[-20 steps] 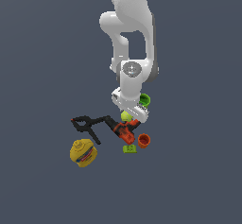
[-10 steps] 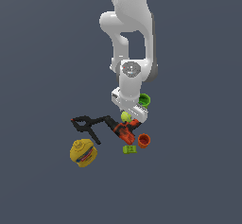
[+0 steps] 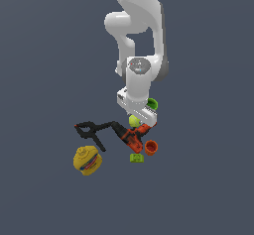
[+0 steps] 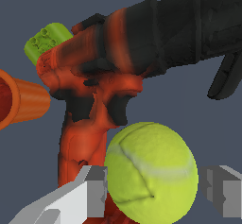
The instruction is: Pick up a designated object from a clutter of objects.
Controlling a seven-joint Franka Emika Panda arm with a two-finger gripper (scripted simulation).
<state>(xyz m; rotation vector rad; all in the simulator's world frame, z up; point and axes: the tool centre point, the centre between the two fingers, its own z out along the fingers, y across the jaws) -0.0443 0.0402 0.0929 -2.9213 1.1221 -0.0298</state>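
The designated object, a yellow-green tennis ball (image 4: 151,171) (image 3: 134,121), lies against the red-black drill (image 4: 90,100) (image 3: 132,138) in the clutter of objects. My gripper (image 4: 156,190) (image 3: 135,119) is down over the ball and closed on it. One finger (image 4: 90,194) is at the ball's side. The other finger (image 4: 222,190) is against its opposite side. In the exterior view the hand hides little of the ball.
Around the drill lie an orange cup (image 3: 151,147) (image 4: 19,100), a green block (image 3: 136,157) (image 4: 47,41) and a black clamp (image 3: 92,131) (image 4: 198,15). A yellow bottle (image 3: 87,160) lies toward the exterior view's left. A green cup (image 3: 152,103) peeks out behind the hand.
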